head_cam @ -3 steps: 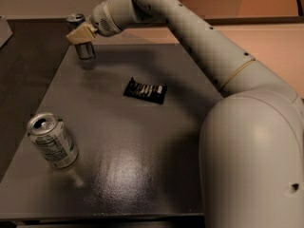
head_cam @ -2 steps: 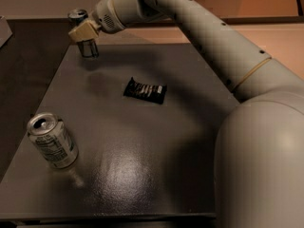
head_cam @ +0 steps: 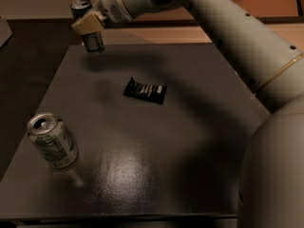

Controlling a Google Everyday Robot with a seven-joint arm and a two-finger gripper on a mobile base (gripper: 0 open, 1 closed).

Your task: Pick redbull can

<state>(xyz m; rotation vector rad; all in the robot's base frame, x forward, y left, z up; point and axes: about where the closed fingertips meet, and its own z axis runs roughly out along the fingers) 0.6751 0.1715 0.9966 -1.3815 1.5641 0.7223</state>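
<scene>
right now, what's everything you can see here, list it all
redbull can: 1, blue and silver, far left corner of the table, held in the gripper
silver-white can: 1, printed text on its side, opened top, standing near the table's front left
black packet: 1, black with pale print, lying flat near the table's middle
table: 1, dark grey, glossy
grey object: 1, cut off at the left edge, cannot tell what it is
arm: 1, off-white, reaching from the lower right to the far left
gripper: 1, tan fingers, shut on the redbull can
</scene>
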